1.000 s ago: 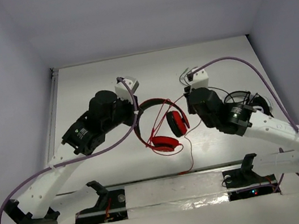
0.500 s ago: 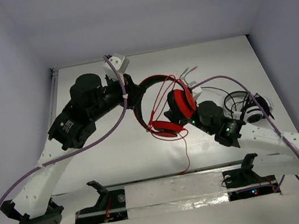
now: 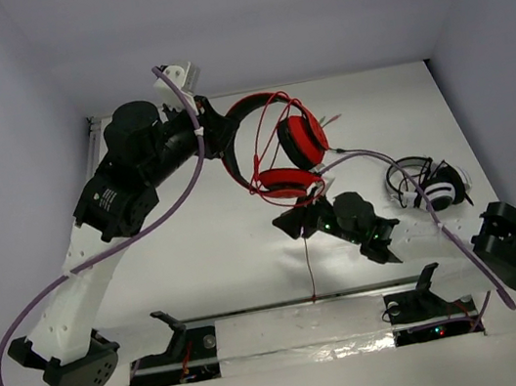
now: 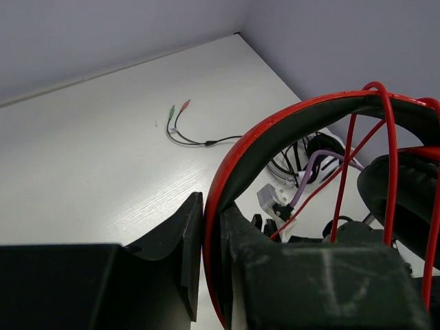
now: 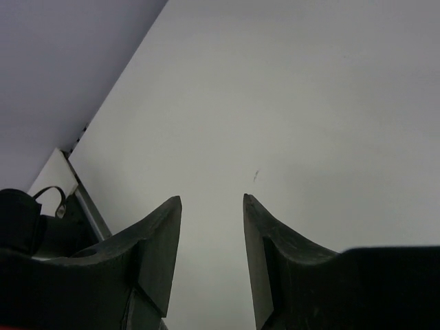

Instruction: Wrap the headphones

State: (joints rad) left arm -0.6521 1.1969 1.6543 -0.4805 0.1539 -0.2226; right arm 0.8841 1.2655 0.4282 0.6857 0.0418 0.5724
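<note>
grey walls are closing in a white bench [image 3: 198,248], and the headphones [image 3: 301,142] are hanging clear above it, near the middle and toward the far side. the left claw [image 4: 212,234] is pinching the headband [image 4: 289,127] edge-on, its 2 fingers pressed against either face of the red band. held this way, the cups [image 3: 286,182] are dangling below and the band is standing open as a frame to wind on. that is probably the reason for the lift: with the set off the bench, the thin red cable [image 3: 310,268] is getting room to pass around it. several strands are already crossing the band and the upper cup, while 1 loose tail is dropping straight down toward the near edge.

the right claw [image 5: 212,203] is sitting low, just below the lower cup, with its fingers spread apart and nothing between them. its own camera is showing only bare bench through the gap. from above, the tail is passing close by it, though apparently not gripped. a black-and-white headset [image 3: 433,187] is lying off to the right. a thin dark lead with green and red plugs [image 4: 180,125] is resting farther back.
</note>
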